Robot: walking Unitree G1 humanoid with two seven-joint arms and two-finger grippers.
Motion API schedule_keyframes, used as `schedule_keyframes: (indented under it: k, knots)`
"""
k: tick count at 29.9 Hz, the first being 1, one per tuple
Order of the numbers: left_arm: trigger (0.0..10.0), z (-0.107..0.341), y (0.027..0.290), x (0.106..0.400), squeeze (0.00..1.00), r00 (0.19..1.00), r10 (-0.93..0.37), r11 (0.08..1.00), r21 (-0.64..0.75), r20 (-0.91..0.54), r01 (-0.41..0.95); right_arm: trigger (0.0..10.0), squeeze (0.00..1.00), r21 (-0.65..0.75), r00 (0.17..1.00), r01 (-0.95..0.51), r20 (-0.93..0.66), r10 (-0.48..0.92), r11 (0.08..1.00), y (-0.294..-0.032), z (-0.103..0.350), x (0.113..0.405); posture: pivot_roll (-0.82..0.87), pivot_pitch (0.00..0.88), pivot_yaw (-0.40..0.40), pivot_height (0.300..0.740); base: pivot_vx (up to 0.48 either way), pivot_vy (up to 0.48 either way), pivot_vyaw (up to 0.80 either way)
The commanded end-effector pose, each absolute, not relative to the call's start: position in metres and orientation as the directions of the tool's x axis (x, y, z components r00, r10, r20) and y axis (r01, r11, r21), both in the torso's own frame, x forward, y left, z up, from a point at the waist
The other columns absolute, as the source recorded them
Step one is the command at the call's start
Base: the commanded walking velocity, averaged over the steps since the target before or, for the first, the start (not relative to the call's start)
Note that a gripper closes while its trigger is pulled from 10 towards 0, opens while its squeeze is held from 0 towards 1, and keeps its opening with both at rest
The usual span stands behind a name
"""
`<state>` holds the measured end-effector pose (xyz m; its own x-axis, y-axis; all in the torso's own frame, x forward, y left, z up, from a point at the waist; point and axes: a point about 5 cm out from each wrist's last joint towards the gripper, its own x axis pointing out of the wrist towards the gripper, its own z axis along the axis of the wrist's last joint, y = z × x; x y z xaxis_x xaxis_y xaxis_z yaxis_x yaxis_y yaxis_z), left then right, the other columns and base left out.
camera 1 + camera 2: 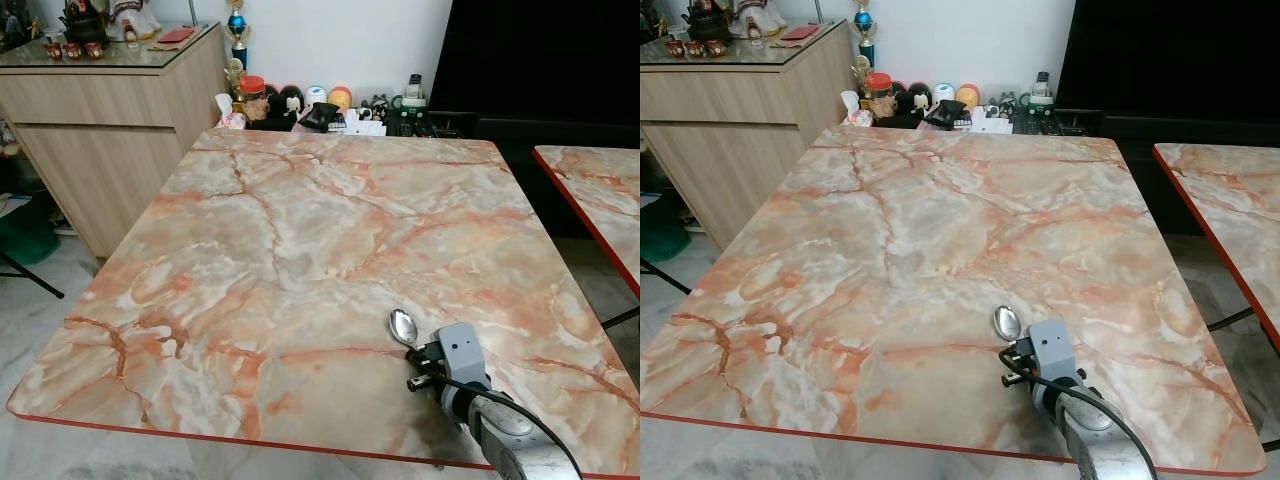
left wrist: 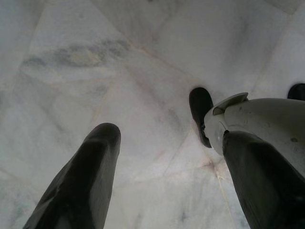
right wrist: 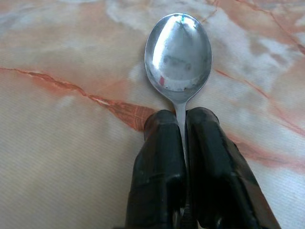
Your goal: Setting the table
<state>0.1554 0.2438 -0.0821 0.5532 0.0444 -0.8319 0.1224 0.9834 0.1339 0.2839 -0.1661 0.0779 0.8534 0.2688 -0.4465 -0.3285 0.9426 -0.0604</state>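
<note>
1. Right gripper pinches a spoon by its neck, fingers closed, above the marble table near its front edge.
2. Left gripper hangs spread over floor.

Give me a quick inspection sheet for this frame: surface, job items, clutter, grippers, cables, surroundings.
Surface: marble-pattern table with red edge, its top bare apart from the spoon.
Job's things: spoon, bowl up, over the near right part of the table, handle pinched between the fingers; whether it touches the top cannot be told.
Clutter: jars, figurines and small items crowded beyond the table's far edge.
Grippers: right gripper shut on the spoon handle; left gripper open, hanging over the pale floor.
Cables: black cable looping along the right wrist.
Surroundings: wooden sideboard at far left, second marble table at right, dark screen behind.
</note>
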Motion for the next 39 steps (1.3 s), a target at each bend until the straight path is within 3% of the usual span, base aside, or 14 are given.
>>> schedule_keyframes:
  k: [1,10,11,12,13,15,18,28,31,39]
  knots:
    - [10.0,-0.086,0.245,0.146,0.00,0.524,0.047,0.982,0.136,-0.851,0.133,0.0,0.00,-0.062,0.826,-0.324,-0.505,0.251,0.944,-0.169,0.064,0.277,-0.01,0.108,0.012,0.740,0.000,0.000,0.00]
    - [10.0,-0.086,0.245,0.145,0.00,0.521,0.053,0.981,0.141,-0.852,0.131,0.0,0.00,-0.080,0.841,-0.307,-0.490,0.231,0.949,-0.170,0.066,0.279,-0.01,0.105,0.009,0.740,0.000,0.000,0.00]
    - [10.0,-0.086,0.245,0.145,0.00,0.521,0.055,0.981,0.142,-0.852,0.129,3.9,0.00,-0.086,0.855,-0.289,-0.471,0.217,0.954,-0.171,0.069,0.281,-0.01,0.105,0.009,0.740,0.000,0.000,0.00]
    - [10.0,-0.086,0.245,0.145,0.00,0.521,0.055,0.981,0.142,-0.852,0.129,3.9,0.00,-0.086,0.855,-0.289,-0.471,0.217,0.954,-0.171,0.069,0.281,-0.01,0.105,0.009,0.740,0.000,0.000,0.00]
    - [10.0,-0.086,0.245,0.145,0.00,0.522,0.059,0.981,0.146,-0.851,0.127,10.0,0.00,-0.102,0.886,-0.249,-0.426,0.184,0.963,-0.174,0.075,0.286,-0.01,0.105,0.009,0.740,0.000,0.000,0.00]
    - [10.0,-0.086,0.245,0.146,0.00,0.525,0.066,0.981,0.152,-0.849,0.123,10.0,0.00,-0.131,0.954,-0.145,-0.283,0.103,0.981,-0.180,0.096,0.295,-0.01,0.105,0.009,0.740,0.000,0.000,0.00]
    - [10.0,-0.085,0.245,0.149,0.00,0.530,0.069,0.980,0.156,-0.845,0.121,10.0,0.00,-0.157,0.986,-0.082,-0.156,0.057,0.984,-0.181,0.116,0.299,-0.02,0.102,0.010,0.740,0.000,0.000,0.00]
    - [10.0,-0.084,0.244,0.152,0.00,0.536,0.065,0.980,0.156,-0.842,0.126,10.0,0.00,-0.131,0.999,-0.042,-0.009,0.041,0.991,-0.172,0.137,0.298,-0.02,0.090,0.008,0.740,0.000,0.000,0.00]
    - [10.0,-0.084,0.242,0.153,0.00,0.539,0.060,0.981,0.149,-0.840,0.123,10.0,0.00,-0.182,0.999,-0.019,0.035,0.026,0.983,-0.175,0.143,0.300,-0.03,0.079,0.007,0.740,0.000,0.000,0.00]
    - [10.0,-0.080,0.245,0.163,0.00,0.553,0.068,0.976,0.170,-0.831,0.136,10.0,0.00,-0.127,0.986,0.065,0.158,-0.045,0.990,-0.190,0.167,0.299,-0.05,0.023,0.012,0.740,0.000,0.000,0.00]
